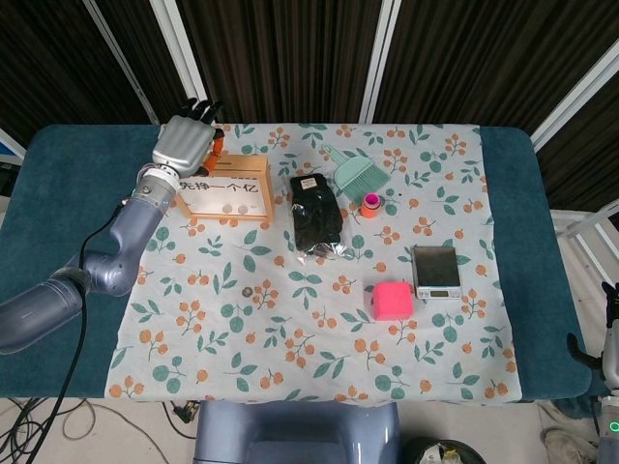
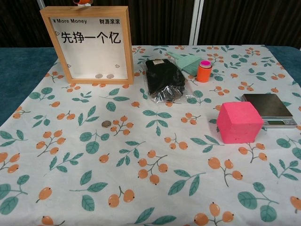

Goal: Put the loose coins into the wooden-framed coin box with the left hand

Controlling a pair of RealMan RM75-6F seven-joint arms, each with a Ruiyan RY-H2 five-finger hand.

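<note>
Left hand hovers behind the coin box, fingertips against the dark backdrop, grip unclear.

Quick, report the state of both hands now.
Left hand: above the back left corner of the coin box; seen from behind, so open or holding cannot be told.
Right hand: partly in view at the right edge, beside the table.

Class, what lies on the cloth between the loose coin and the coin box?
Nothing: between the coin and the coin box only printed cloth shows, clearest in the chest view.
</note>
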